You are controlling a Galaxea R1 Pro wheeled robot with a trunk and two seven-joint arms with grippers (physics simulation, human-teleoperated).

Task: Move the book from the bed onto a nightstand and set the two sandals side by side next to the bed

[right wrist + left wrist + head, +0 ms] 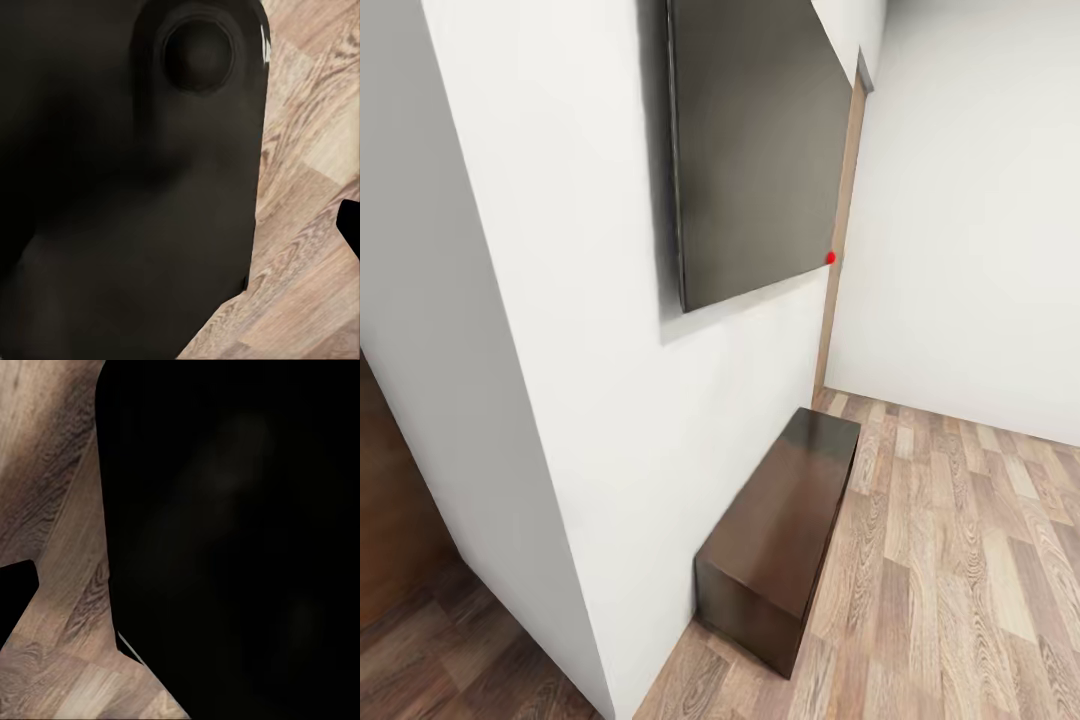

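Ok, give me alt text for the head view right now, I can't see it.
A long low dark-brown bench stands on the wood floor against a white wall. Above it hangs a dark flat panel with a small red dot at its lower corner.

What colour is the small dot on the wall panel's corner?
Red dot, on the dark panel; head view.

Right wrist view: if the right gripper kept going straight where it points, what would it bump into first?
Probably the wooden floor, seen past a big black robot part close to the camera. The fingers aren't clear, so depth is uncertain.
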